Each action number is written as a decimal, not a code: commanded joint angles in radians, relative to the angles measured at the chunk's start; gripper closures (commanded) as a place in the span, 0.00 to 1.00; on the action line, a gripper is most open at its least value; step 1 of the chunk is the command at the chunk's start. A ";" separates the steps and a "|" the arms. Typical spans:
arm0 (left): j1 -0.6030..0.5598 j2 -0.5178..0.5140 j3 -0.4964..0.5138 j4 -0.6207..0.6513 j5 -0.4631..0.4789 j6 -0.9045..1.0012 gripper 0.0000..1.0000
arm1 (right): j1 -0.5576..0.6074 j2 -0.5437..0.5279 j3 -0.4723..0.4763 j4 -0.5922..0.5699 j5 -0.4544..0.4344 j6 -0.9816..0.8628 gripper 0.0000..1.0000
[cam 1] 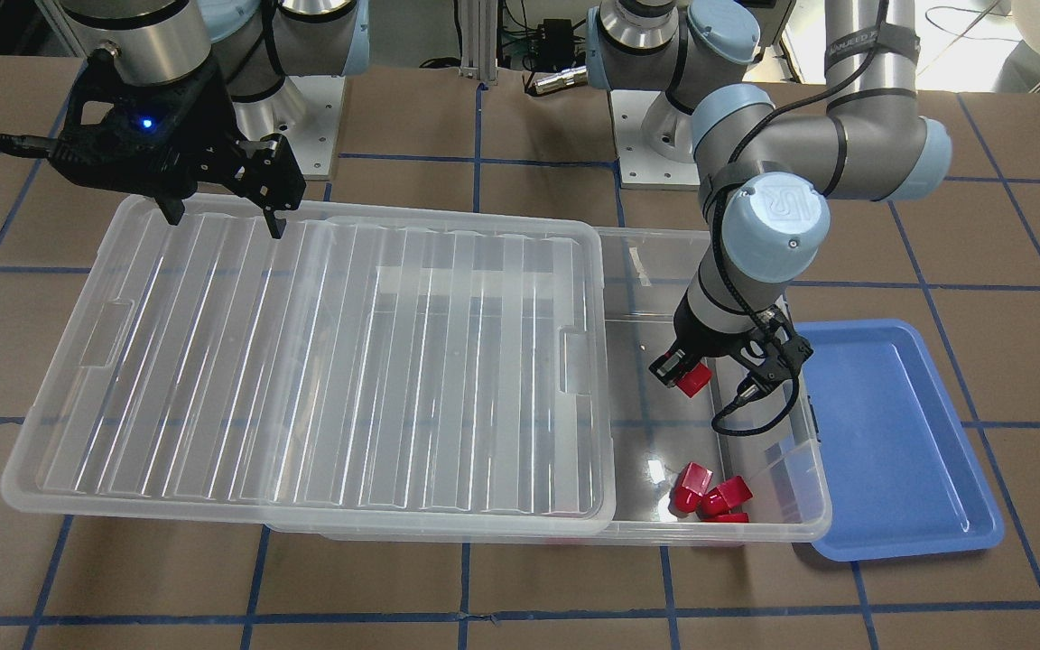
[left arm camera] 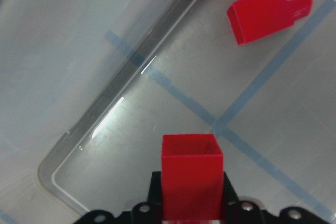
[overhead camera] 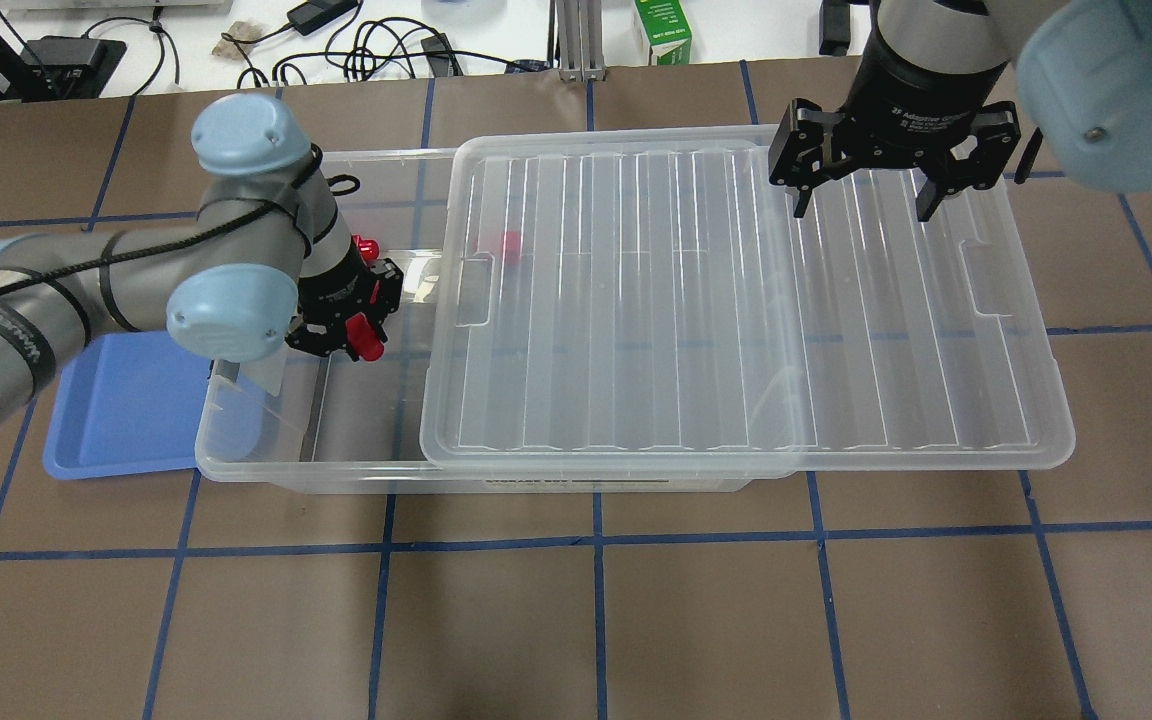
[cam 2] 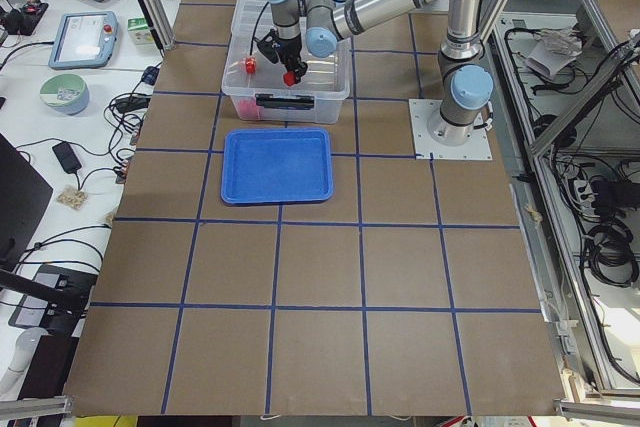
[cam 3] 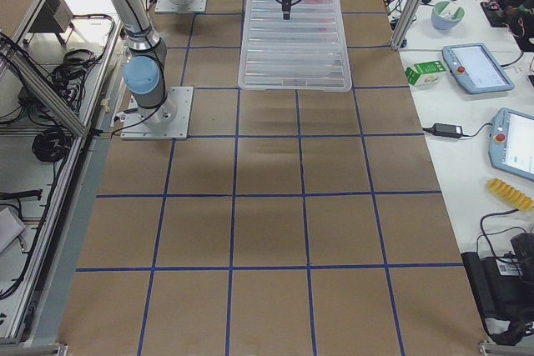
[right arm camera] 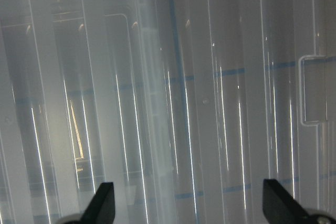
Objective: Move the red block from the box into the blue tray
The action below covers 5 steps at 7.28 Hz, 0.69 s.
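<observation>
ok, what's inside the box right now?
Loose red blocks at the open end; left end effector holds another. The lid covers the rest, contents there unclear.

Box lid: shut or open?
Open. The lid is slid sideways, overhanging one end of the box; the end by the blue tray is uncovered, loose red blocks exposed.

Table [overhead camera: 596,620]: brown panels, blue tape grid. Far edge, overhead view: green-and-white carton [overhead camera: 663,32] near aluminium post [overhead camera: 568,40], with tangled black cables [overhead camera: 376,45] alongside. White side bench [cam 3: 471,206]: one teach pendant [cam 3: 477,67], a second pendant [cam 3: 517,154], black power adapter [cam 3: 451,131] near them, yellow ridged item [cam 3: 509,193] further along.
</observation>
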State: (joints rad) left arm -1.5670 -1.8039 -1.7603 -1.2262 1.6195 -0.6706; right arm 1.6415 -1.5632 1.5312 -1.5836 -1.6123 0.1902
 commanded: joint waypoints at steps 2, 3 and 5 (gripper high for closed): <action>0.011 0.047 0.287 -0.323 0.011 0.202 0.77 | 0.000 0.000 0.000 0.001 0.000 0.000 0.00; 0.062 0.051 0.309 -0.332 0.010 0.356 0.77 | 0.000 0.000 0.001 0.001 0.000 0.000 0.00; 0.239 0.040 0.302 -0.325 -0.007 0.617 0.78 | 0.000 0.000 0.000 -0.001 -0.001 0.002 0.00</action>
State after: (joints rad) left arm -1.4325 -1.7567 -1.4562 -1.5507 1.6198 -0.2235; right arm 1.6413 -1.5631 1.5314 -1.5840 -1.6125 0.1906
